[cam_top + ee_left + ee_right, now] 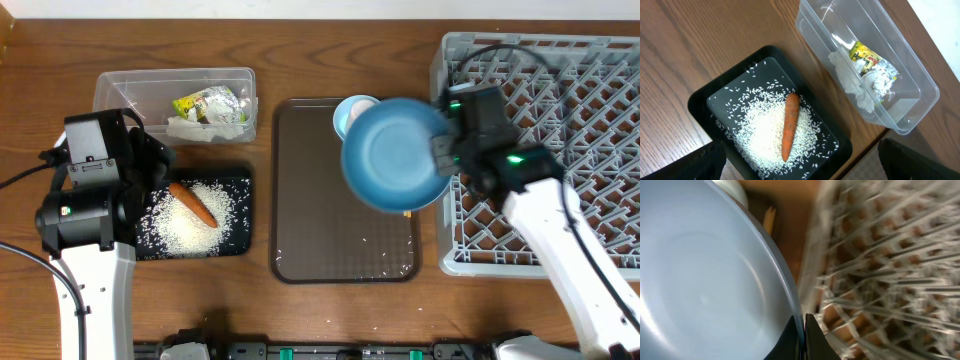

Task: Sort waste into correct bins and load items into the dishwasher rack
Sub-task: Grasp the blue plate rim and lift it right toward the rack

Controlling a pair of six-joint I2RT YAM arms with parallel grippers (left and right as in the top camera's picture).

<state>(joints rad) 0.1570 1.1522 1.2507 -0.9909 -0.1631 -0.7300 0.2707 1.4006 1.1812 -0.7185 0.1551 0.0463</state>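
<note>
Carrying the large dark-blue bowl point(395, 155), pinched at its rim between the closed fingers of the right gripper point(801, 330), centre-right in the overhead frame, above the brown tray's point(300, 200) right edge and just beside the dishwasher rack point(540, 40). Grip firmly against swing, travel right slowly, stand the bowl on edge between pegs, release only once seated. Leave the left gripper point(800, 150), fingers spread wide and empty above the black tray point(700, 102) of rice point(760, 145) and carrot point(789, 125), parked at lower left.
</note>
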